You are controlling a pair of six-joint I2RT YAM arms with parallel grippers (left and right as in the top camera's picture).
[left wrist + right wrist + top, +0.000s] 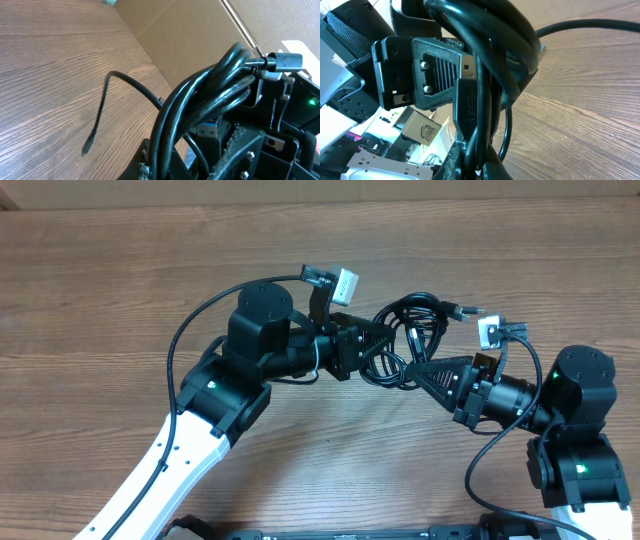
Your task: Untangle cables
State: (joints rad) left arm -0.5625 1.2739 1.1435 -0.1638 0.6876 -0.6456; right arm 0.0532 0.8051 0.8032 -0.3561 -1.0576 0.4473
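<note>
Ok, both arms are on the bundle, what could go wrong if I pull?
The left gripper and right gripper look shut on the cables close together, so pulling apart may tighten the tangle. The plug beside the right gripper could get bent. The loose end may snag.

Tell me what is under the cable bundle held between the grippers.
Wood-grain table shows through the loops of the cables. The spots right beneath the strands, the left gripper and the right gripper are covered.
</note>
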